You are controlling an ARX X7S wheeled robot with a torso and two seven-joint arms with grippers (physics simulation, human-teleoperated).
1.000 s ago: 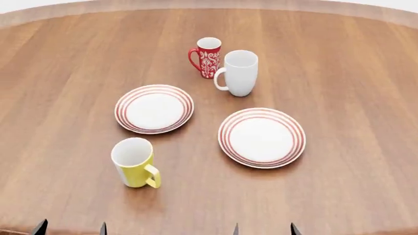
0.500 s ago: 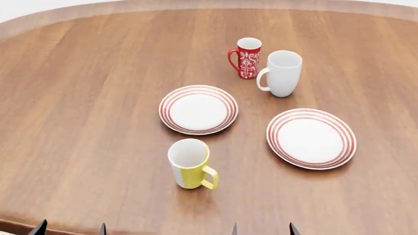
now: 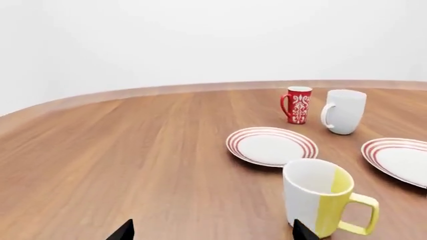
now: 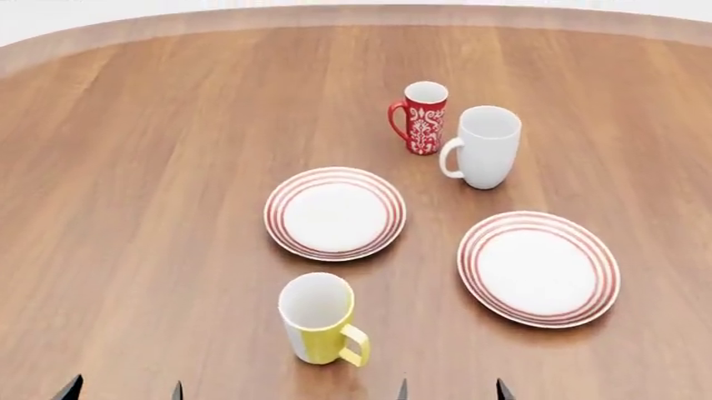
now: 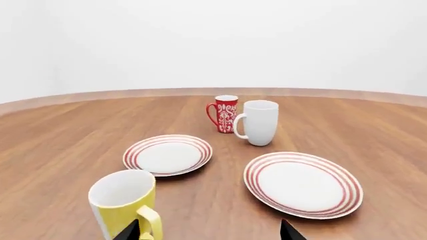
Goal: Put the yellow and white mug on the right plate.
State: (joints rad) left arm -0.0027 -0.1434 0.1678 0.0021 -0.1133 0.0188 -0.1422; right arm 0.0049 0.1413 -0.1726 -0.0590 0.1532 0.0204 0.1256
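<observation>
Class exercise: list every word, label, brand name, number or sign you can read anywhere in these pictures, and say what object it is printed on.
None: no readable text in any view.
The slim red ceramic mug carries only a white ornamental pattern, no letters.
The two round white plates with red rings carry rings only.

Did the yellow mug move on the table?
No. The yellow mug sits just as close to the left plate as before. Everything slid together in the head view, so the camera moved, not the mug.
</observation>
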